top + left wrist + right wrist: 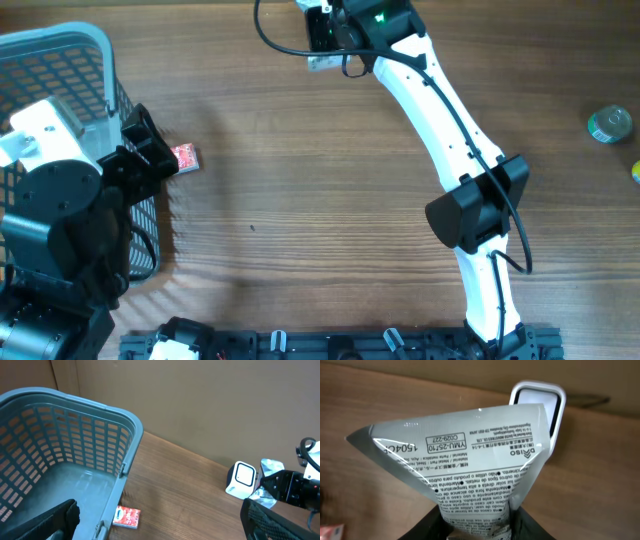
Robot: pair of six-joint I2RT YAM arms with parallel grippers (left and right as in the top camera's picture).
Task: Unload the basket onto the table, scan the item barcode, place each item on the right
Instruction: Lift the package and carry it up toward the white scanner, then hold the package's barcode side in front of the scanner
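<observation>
My right gripper (482, 522) is shut on the bottom of a silver pouch (470, 455), the item, whose printed side faces the wrist camera. No barcode shows on that side. The pouch stands upright right in front of the white scanner (538, 400). In the left wrist view the scanner (241, 479) stands at the table's back edge, with the pouch (270, 466) and right gripper (287, 487) beside it. My left gripper (160, 516) is open and holds nothing. It hovers by the basket, far from the scanner.
A grey-blue mesh basket (95, 40) stands at the left. A small red packet (186, 157) lies on the table against its right side. A round tin (609, 124) and a yellow object (636, 171) sit at the far right edge.
</observation>
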